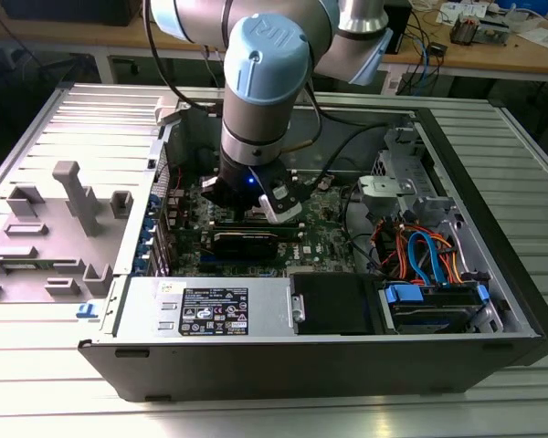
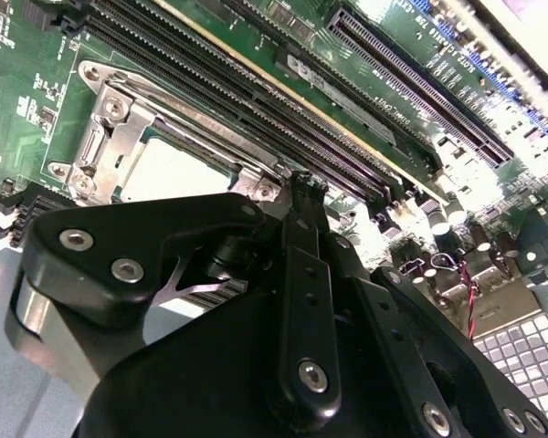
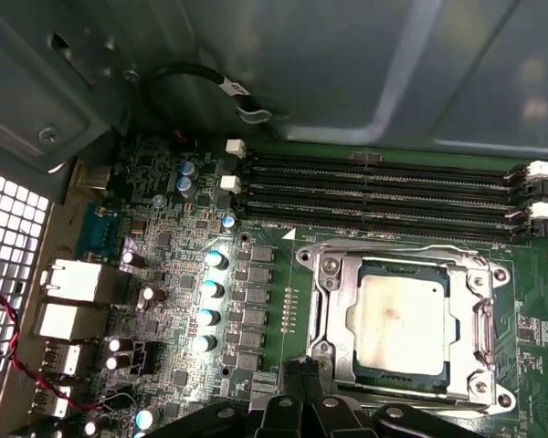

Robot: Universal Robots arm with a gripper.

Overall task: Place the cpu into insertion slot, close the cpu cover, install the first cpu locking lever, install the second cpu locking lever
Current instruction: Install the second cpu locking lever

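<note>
Arm — reaching steeply down into the open computer case (image 1: 493,274), wrist near vertical. Tool (image 3: 301,372) — low over the green circuit board, at the edge of the insertion slot (image 3: 321,274); its fingers are together. Cpu (image 3: 397,315) — seated in the slot, cpu cover (image 3: 342,315) lying flat around it.
</note>
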